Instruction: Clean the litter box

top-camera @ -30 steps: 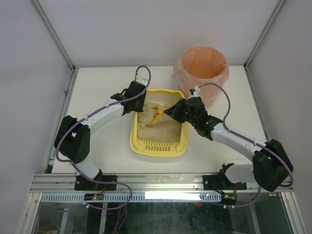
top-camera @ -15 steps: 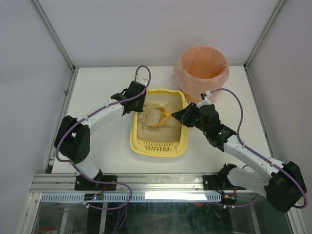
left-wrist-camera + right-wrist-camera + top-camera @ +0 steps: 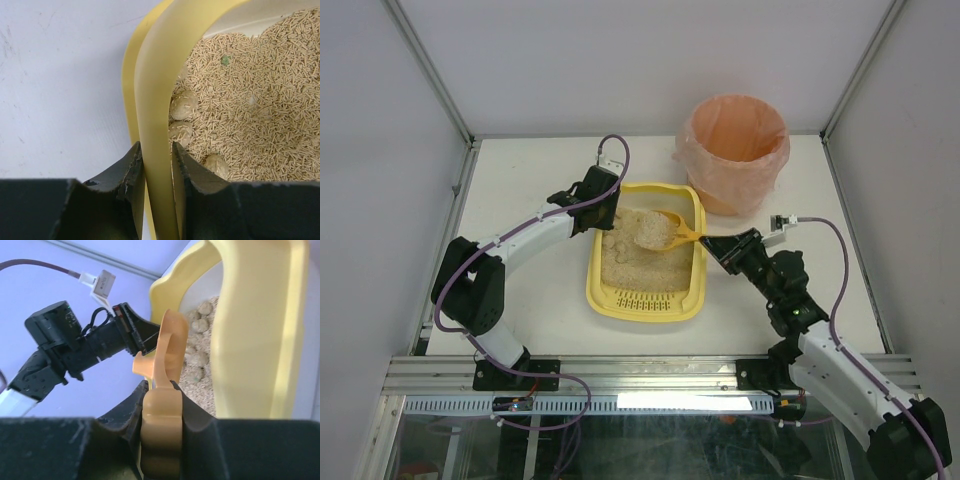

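Observation:
The pale-yellow litter box sits mid-table with beige litter in it. My left gripper is shut on its far-left rim, one jaw on each side of the wall. Several round clumps lie in the litter just inside that rim. My right gripper is shut on the handle of the orange scoop. The scoop's bowl is level over the far end of the litter box and heaped with litter. In the right wrist view the scoop handle fills the gripper, with the litter box rim to its right.
A round bin lined with a pink-orange bag stands at the back right, just beyond the litter box. The left arm's wrist and cable show past the scoop in the right wrist view. Metal frame posts and white walls enclose the table.
The right arm has drawn back toward the near right. The scoop has turned from dug into the litter to level and now carries a heap. The left gripper has not moved.

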